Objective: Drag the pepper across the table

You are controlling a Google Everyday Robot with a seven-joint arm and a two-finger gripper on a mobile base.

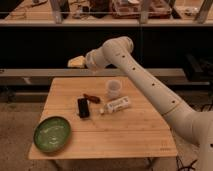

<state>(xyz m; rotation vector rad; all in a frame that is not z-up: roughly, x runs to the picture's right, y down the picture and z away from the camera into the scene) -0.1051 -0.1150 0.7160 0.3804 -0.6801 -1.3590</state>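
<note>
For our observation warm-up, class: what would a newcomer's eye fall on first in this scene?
The big white robot arm reaches in from the right over the light wood table, with its claw near the far edge. Next comes the green bowl at the near left corner. Mid-table lies a small cluster: the dark pepper, a black phone, a white bottle on its side and a white cup.

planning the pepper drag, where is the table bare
Bare: the table front-right, from the green bowl to the right edge, below the white bottle; also the back-left corner, left of the phone. Crowded: the middle, where pepper, phone, cup and bottle cluster. The gripper hangs over the back edge.
</note>
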